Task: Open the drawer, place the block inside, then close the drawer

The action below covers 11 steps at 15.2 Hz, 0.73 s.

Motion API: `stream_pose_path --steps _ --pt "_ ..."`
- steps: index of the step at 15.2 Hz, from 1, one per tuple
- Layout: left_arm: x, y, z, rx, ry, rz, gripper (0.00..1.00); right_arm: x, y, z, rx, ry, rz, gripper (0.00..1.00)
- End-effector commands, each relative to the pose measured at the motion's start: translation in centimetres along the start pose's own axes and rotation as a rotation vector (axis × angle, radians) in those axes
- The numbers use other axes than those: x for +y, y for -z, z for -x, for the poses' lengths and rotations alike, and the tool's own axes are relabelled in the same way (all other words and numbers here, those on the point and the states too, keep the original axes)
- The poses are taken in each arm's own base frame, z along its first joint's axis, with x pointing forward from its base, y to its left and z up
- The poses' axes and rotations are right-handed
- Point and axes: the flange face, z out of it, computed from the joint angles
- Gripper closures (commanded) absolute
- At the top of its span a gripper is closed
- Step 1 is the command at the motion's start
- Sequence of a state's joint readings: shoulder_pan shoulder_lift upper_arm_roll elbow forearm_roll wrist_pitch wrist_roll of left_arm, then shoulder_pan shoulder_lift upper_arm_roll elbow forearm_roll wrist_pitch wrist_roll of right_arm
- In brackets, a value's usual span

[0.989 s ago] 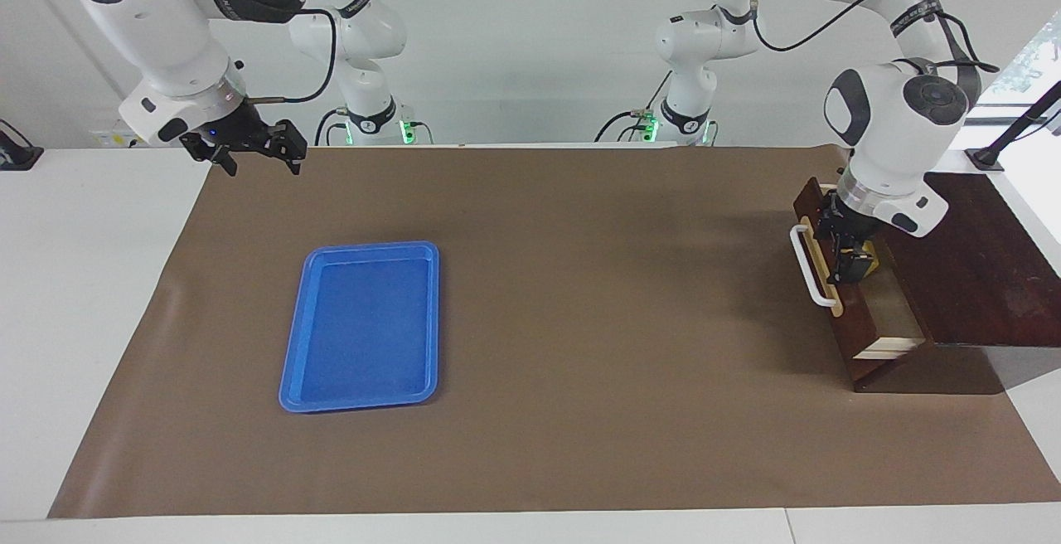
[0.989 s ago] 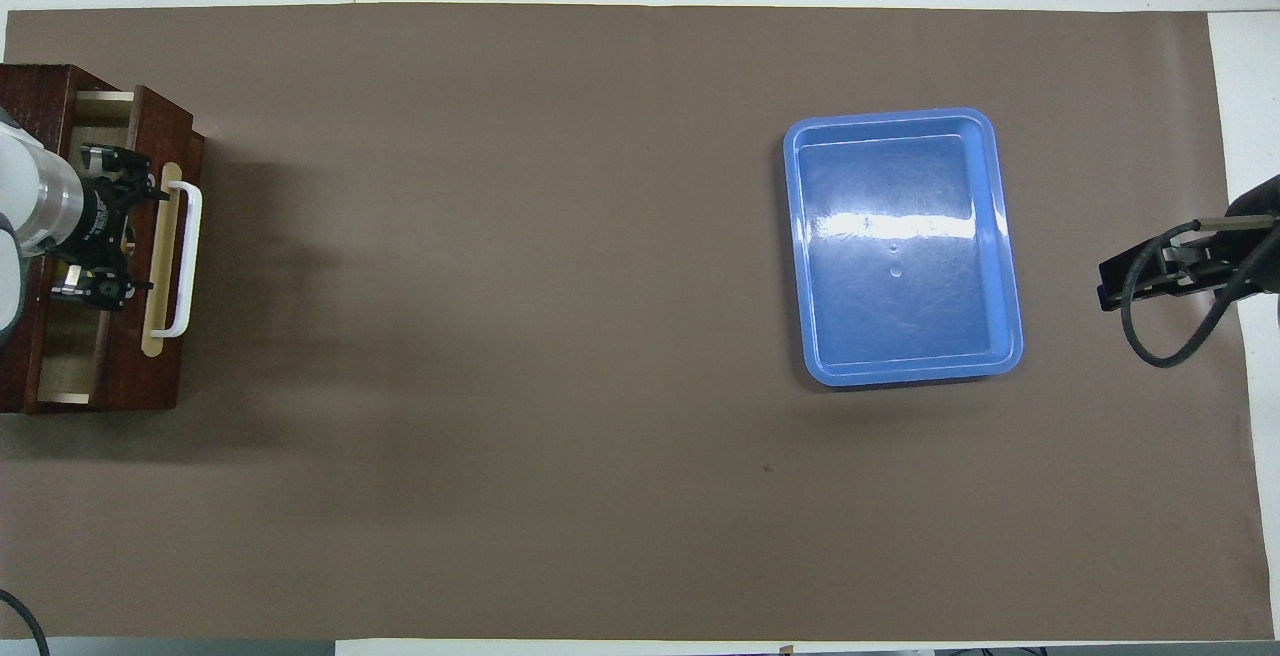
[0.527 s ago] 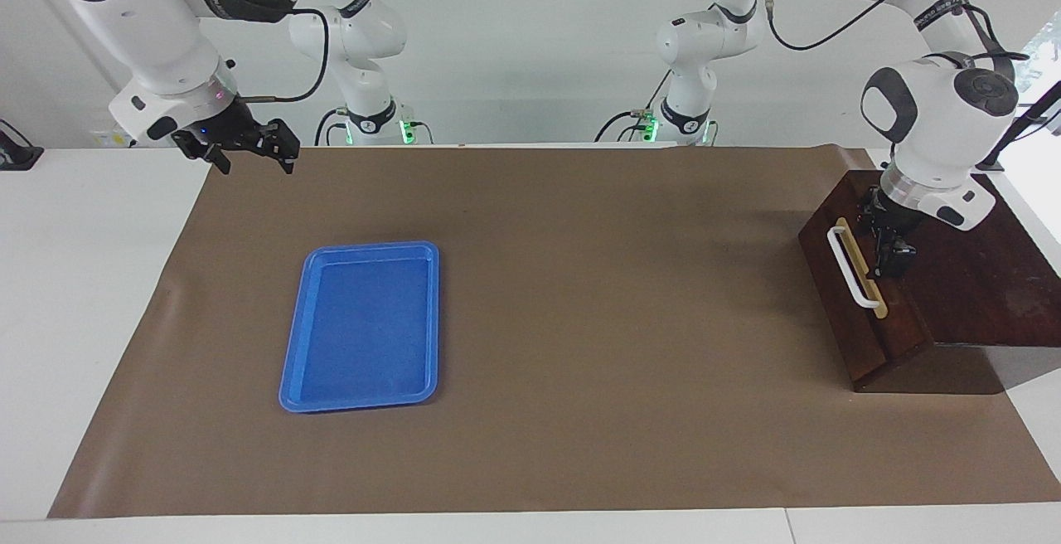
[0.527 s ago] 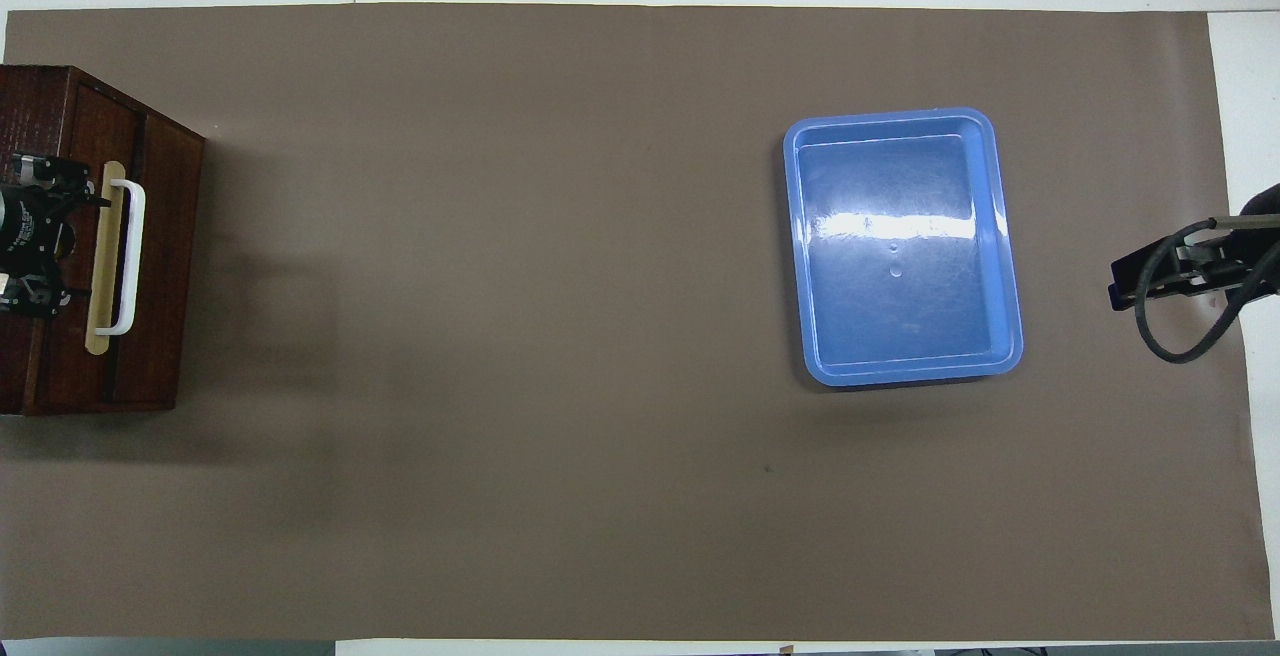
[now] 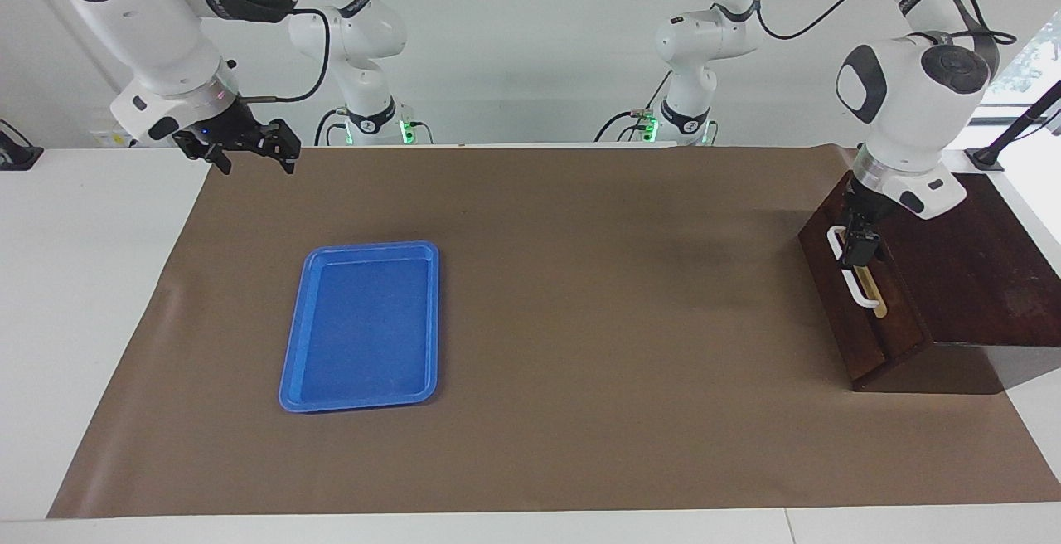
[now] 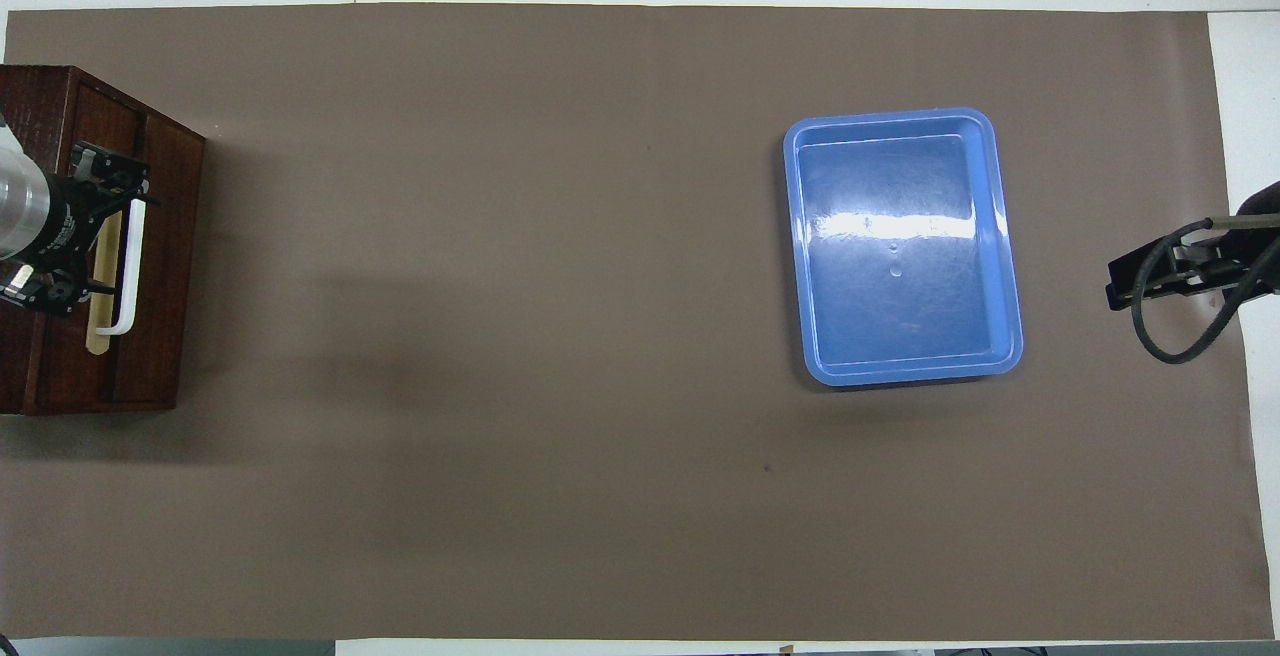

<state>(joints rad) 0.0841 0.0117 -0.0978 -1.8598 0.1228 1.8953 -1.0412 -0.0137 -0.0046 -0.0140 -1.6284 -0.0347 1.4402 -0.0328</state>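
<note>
Yellow block not visible w/ dark reddish-brown wood drawer [image 5: 862,312] closed; left gripper [image 5: 859,247] at its white bar handle [image 5: 862,295], jaws released. Right gripper [image 5: 249,146] cut off overhead, released in facing view.

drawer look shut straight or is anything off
Nothing stands out. The drawer sits flush and square in its cabinet, the left gripper is at its white handle, and the blue tray lies flat and empty.

Our left gripper [image 5: 859,239] points down with its fingers spread apart, arm bent over our end of the table. Our right gripper [image 5: 249,146] waits raised, fingers apart.
</note>
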Motion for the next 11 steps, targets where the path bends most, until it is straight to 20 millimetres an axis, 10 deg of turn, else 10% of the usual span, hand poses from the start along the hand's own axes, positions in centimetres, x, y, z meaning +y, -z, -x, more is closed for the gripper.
stream_pose_path --steps 1,11 --pt "0.3 2.6 1.5 -0.025 -0.307 -0.045 0.0 0.0 0.4 0.2 0.013 0.02 0.007 0.0" --pt "0.9 4.3 2.3 -0.214 -0.874 -0.021 0.0 0.0 0.5 -0.2 0.048 0.019 0.006 0.0"
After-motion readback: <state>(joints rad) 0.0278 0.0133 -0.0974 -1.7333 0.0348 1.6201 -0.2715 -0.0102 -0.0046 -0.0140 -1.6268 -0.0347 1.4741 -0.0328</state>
